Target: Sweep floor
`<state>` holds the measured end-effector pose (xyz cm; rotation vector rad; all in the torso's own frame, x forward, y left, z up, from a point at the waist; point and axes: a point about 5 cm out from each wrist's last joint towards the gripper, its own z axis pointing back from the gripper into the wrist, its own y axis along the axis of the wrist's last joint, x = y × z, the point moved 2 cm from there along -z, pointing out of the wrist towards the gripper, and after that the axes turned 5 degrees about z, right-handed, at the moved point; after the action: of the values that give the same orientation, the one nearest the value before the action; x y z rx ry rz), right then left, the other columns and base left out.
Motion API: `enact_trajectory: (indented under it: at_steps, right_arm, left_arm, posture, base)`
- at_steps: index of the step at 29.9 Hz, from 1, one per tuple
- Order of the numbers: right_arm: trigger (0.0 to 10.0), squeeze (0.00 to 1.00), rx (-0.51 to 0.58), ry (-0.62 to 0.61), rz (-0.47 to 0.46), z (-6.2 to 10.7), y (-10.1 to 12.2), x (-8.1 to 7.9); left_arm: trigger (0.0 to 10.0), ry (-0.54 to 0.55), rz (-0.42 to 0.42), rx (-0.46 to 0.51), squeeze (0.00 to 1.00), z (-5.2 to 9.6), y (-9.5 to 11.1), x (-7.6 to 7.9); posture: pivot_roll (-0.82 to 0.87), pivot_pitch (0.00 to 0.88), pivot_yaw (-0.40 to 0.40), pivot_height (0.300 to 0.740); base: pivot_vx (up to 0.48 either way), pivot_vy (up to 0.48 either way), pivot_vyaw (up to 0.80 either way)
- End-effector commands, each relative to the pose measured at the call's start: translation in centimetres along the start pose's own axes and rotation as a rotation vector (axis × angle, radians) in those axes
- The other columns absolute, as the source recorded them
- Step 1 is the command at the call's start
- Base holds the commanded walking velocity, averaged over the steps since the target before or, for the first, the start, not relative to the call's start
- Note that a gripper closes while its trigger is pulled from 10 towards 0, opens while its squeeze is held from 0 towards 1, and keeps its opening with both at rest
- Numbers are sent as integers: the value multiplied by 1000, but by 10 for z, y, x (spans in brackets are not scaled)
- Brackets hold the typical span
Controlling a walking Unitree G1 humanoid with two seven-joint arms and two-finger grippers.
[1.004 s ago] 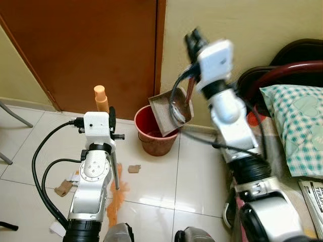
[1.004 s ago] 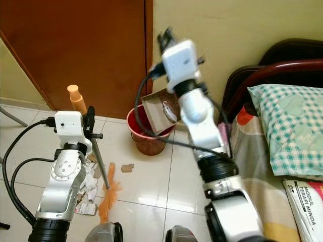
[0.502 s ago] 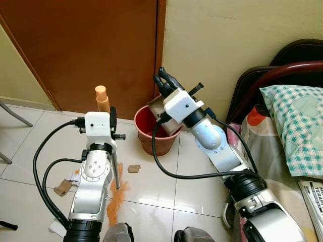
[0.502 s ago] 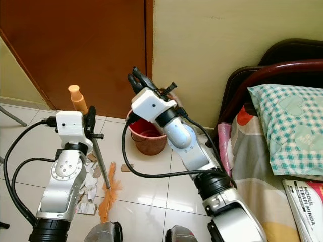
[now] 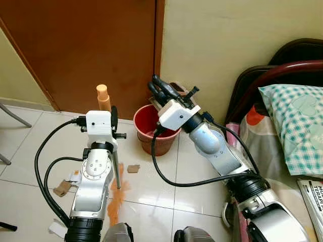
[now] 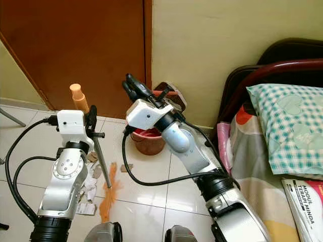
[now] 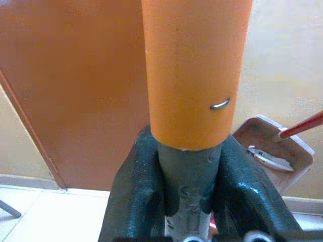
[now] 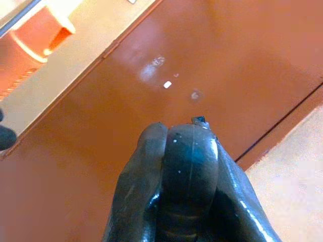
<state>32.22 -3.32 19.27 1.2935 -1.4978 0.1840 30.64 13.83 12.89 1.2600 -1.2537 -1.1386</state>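
My left gripper (image 5: 112, 119) is shut on the grey shaft of a broom (image 7: 187, 166), just under its orange grip (image 5: 103, 96). The orange bristles (image 5: 117, 197) rest on the tiles below. My right gripper (image 5: 159, 91) is high above the red bucket (image 5: 145, 127), its fingers (image 8: 176, 166) pressed together and pointing toward the brown door. The brown dustpan (image 6: 169, 94) hangs tilted behind that wrist by its thin red handle (image 7: 303, 125). A cardboard scrap (image 5: 133, 168) and paper bits (image 6: 91, 187) lie on the floor.
The brown door (image 5: 91, 45) and yellow wall close off the far side. A bed with a checked pillow (image 5: 295, 126) and a book (image 5: 314, 194) is to the right. A metal furniture leg (image 5: 12, 116) crosses the left edge.
My right arm has come down a little and is still high above the bucket. The dustpan, earlier tipped over the bucket, now hangs behind the wrist. The left arm and broom stayed put.
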Motion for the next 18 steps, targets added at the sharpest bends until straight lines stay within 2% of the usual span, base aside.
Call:
enact_trajectory:
  at_steps: [1,4,5,7,8,10,12,18]
  right_arm:
    - [10000,0,12,31,55,2,-1,1]
    - [10000,0,16,31,19,3,0,-2]
    - [10000,0,7,6,-60,2,2,-2]
    - [10000,0,7,6,-102,2,3,-5]
    - [10000,0,14,22,-102,3,4,-8]
    - [10000,0,36,84,-43,6,7,-19]
    - [10000,0,32,99,-41,10,6,-23]
    - [10000,0,1,106,-4,14,-1,-20]
  left_arm:
    - [10000,-9,8,16,0,-2,3,2]
    - [10000,-9,10,16,0,-2,3,2]
    - [10000,-10,11,16,0,-2,3,3]
    - [10000,-11,12,16,0,-2,3,3]
    - [10000,-12,12,15,0,-2,3,4]
    - [10000,-13,13,15,0,-1,3,4]
    - [10000,-13,13,15,0,-1,3,4]
    - [10000,-13,12,13,0,0,2,3]
  posture:
    - [-38,80,-33,740]
    - [-38,80,-33,740]
    - [-38,80,-33,740]
    - [-38,80,-33,740]
    - [-38,80,-33,740]
    - [-37,83,-31,740]
    - [-35,86,-30,740]
    - [-36,89,-30,740]
  base:
    - [0,0,0]
    - [0,0,0]
    - [0,0,0]
    - [0,0,0]
    - [0,0,0]
    - [0,0,0]
    - [0,0,0]
    - [0,0,0]
